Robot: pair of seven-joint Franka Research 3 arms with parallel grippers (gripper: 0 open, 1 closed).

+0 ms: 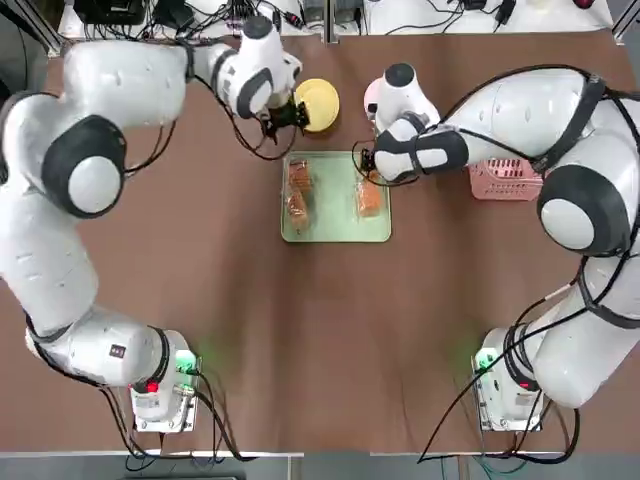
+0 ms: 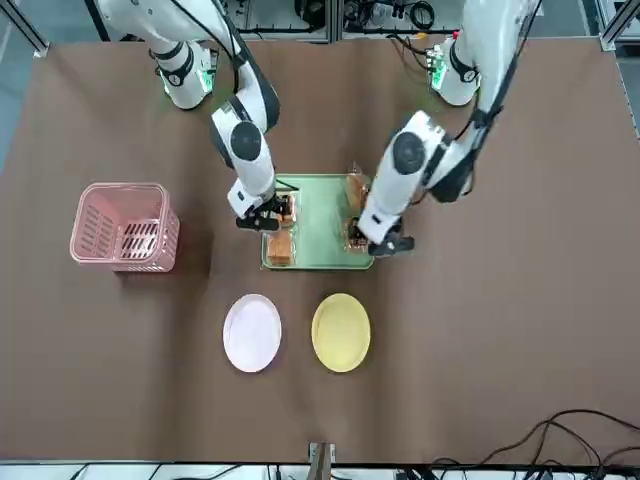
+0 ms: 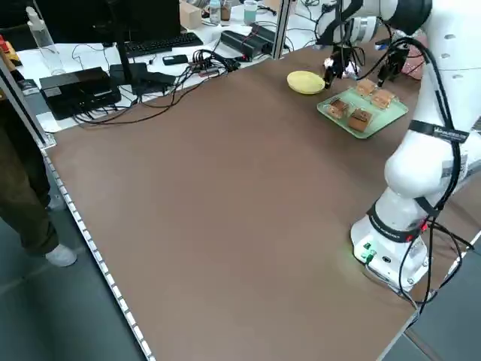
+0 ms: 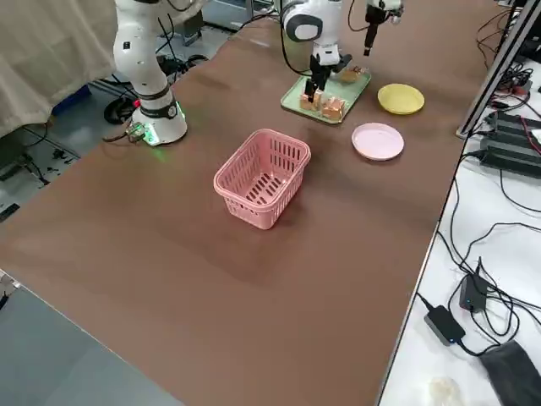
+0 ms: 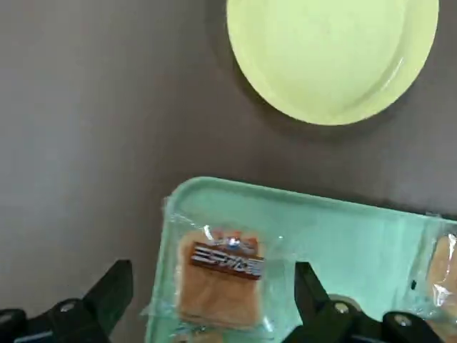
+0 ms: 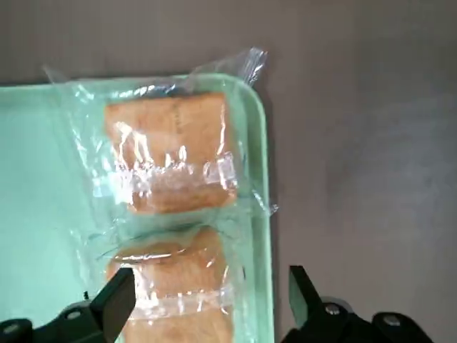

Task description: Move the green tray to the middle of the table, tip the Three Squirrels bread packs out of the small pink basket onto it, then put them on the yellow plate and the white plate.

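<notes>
The green tray (image 1: 335,228) lies mid-table with Three Squirrels bread packs in two pairs, one along its left side (image 1: 298,190) and one along its right (image 1: 368,197). My left gripper (image 1: 283,118) hovers open over the tray's far left corner; in the left wrist view a bread pack (image 5: 220,275) lies between its fingers (image 5: 107,294). My right gripper (image 1: 368,165) is open above the right pair (image 6: 171,150). Beyond the tray sit the yellow plate (image 1: 320,103) and the white plate (image 2: 252,332), both bare. The small pink basket (image 2: 125,227) stands upright, with no packs in it.
The basket is on the robot's right side of the table (image 1: 250,330), partly under the right arm in the top view. Cables and equipment lie beyond the far edge. A person's legs stand at the table's left end in the left side view.
</notes>
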